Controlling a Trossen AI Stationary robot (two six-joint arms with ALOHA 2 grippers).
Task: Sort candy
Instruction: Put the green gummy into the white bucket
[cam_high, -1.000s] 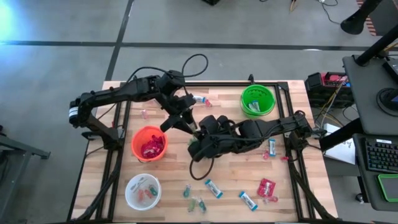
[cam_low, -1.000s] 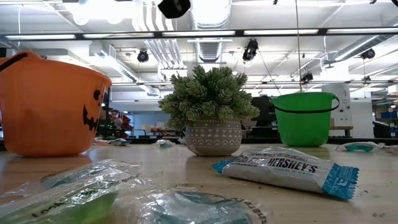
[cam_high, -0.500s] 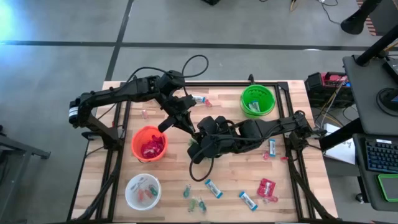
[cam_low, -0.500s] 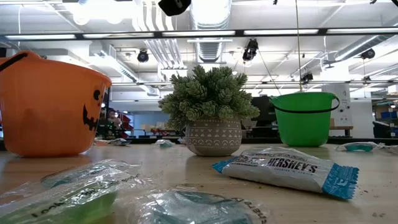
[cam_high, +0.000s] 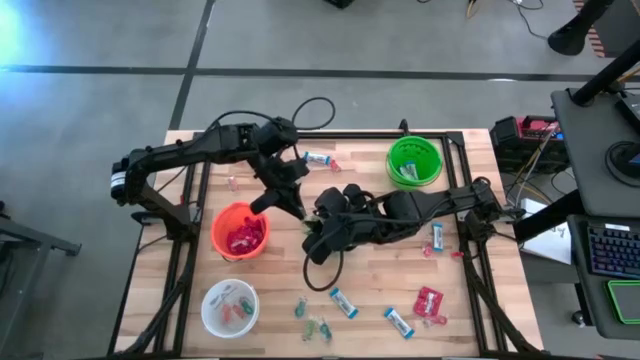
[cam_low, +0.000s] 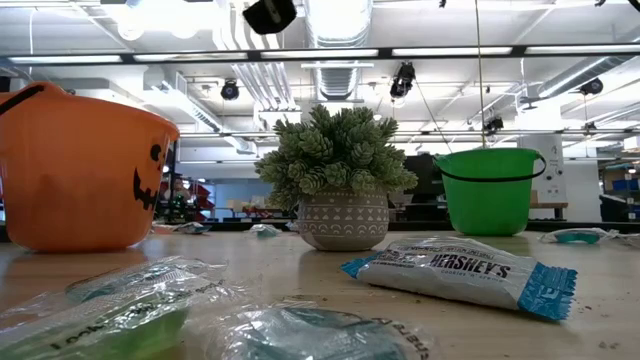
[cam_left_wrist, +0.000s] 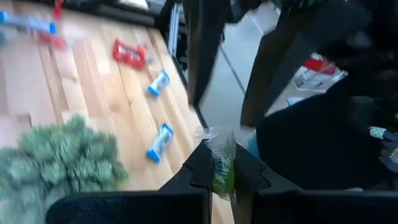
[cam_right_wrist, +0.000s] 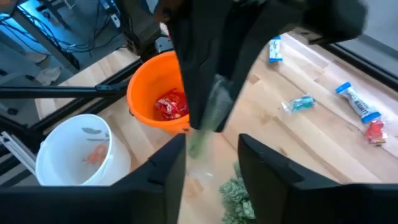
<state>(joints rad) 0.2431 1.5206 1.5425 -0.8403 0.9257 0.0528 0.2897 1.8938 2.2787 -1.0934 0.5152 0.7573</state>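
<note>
A: So, the green candy (cam_left_wrist: 222, 163) — where's it at?
B: Mid-table, above the plant (cam_left_wrist: 59, 152), pinched in the left gripper (cam_left_wrist: 219, 177). Right gripper (cam_right_wrist: 210, 152) just to the right of it, jaws spread, empty.
A: Handling?
B: Prob. light, crinkly, slippery wrap. Grip the wrapper's body, not its loose end. Orange bowl (cam_right_wrist: 146, 93) just left.

"HERSHEY'S" on blue-white candy bar (cam_low: 460, 273), low view.

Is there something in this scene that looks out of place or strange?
Mostly no. One oddity: the small potted plant stands mid-table among the candy, right under both arms. The left gripper, shut on a green candy, hangs just above it.
</note>
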